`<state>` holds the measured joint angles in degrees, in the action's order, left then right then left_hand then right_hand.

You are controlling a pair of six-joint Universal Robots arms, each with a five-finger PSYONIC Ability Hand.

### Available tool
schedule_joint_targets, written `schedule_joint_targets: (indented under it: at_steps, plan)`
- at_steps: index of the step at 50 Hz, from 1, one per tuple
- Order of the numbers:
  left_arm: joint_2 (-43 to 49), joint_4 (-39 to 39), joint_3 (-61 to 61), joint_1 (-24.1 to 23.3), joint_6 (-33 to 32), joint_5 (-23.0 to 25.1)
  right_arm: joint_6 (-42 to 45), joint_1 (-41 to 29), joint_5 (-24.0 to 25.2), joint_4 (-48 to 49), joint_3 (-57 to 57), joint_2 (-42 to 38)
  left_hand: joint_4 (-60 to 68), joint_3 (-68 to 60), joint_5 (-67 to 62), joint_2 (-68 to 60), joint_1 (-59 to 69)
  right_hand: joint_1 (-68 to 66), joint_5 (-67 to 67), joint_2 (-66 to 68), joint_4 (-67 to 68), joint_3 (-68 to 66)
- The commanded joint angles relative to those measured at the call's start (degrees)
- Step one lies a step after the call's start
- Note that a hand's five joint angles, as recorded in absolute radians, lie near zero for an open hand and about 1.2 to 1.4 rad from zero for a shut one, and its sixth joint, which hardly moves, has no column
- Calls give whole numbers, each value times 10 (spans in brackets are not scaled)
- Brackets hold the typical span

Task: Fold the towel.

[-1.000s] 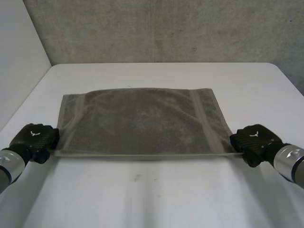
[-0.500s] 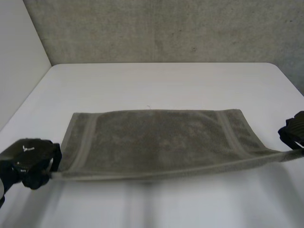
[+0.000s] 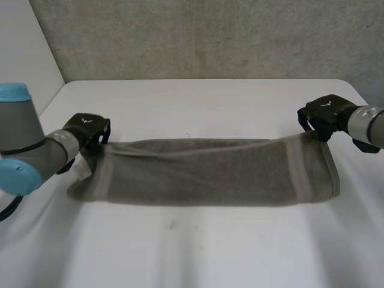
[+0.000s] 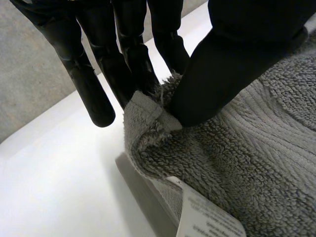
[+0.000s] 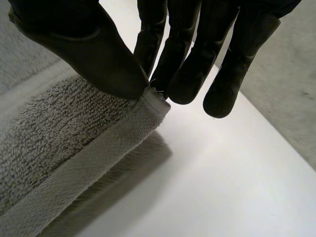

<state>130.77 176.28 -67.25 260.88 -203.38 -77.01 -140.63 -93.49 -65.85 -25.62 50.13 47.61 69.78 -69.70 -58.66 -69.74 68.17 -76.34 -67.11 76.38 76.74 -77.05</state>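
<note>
In the head view, the fingers of the left hand and right hand are partly visible below the hands' own backs. The towel is doubled, its lower layer largely covered. In the left wrist view its white label is cut off, the print too faint to read.

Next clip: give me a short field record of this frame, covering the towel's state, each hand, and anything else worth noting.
towel: grey towel, a long band across the white table, apparently doubled over
left hand: left hand pinches the towel's far corner on its side, thumb against fingers
right hand: right hand pinches the opposite far corner the same way
label: white label sticks out just below the left hand's corner
release: not yet done
</note>
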Motion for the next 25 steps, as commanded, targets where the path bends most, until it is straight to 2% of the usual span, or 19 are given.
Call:
schedule_joint_targets:
  at_steps: [1, 7, 15, 16, 17, 18, 19, 20, 21, 22, 23, 25]
  plan:
    - [85, -1, 105, -6, 3, -7, 2, -26, -64, 44, -63, -68, 102, -103, -113, -103, 118, -37, -29, 36, 33, -30]
    - [134, 0, 159, -12, 3, -8, 3, -31, -72, 53, -89, -98, 102, -103, -113, -103, 118, -37, -29, 36, 33, -30]
    - [179, 0, 215, -13, 4, -3, 5, -41, -110, 77, -116, -133, 102, -103, -113, -103, 118, -37, -29, 36, 33, -30]
    - [183, 1, 221, -13, 4, -2, 4, -42, -113, 84, -116, -138, 39, -40, -50, -40, 55, -37, -29, 36, 33, -30]
    - [186, 5, 224, -13, 4, -2, 4, -45, -116, 92, -116, -141, -93, 92, 82, 93, -77, -37, -29, 36, 33, -30]
    - [186, 6, 224, -13, 4, -2, 4, -45, -116, 92, -116, -141, -94, 94, 83, 94, -78, -37, -29, 36, 33, -30]
    - [189, 11, 227, -13, 4, -3, 3, -48, -119, 101, -116, -142, -208, 207, 196, 207, -192, -37, -29, 36, 33, -30]
    - [189, 11, 227, -13, 4, -3, 0, -49, -125, 108, -115, -142, -209, 208, 198, 208, -193, 164, 172, -165, -168, 171]
    - [191, 16, 229, -13, 4, -5, 0, -49, -125, 108, -115, -142, -357, 356, 346, 357, -341, 166, 174, -167, -170, 173]
    - [190, 21, 229, -13, 4, -8, 0, -49, -133, 115, -113, -141, -575, 574, 564, 575, -559, 449, 457, -450, -453, 457]
    - [190, 21, 229, -13, 4, -8, -1, -51, -143, 119, -113, -140, -577, 576, 566, 577, -561, 616, 623, -616, -619, 623]
    - [185, 25, 225, -18, 5, -9, -3, -56, -153, 123, -113, -135, -594, 593, 583, 594, -578, 663, 671, -664, -667, 670]
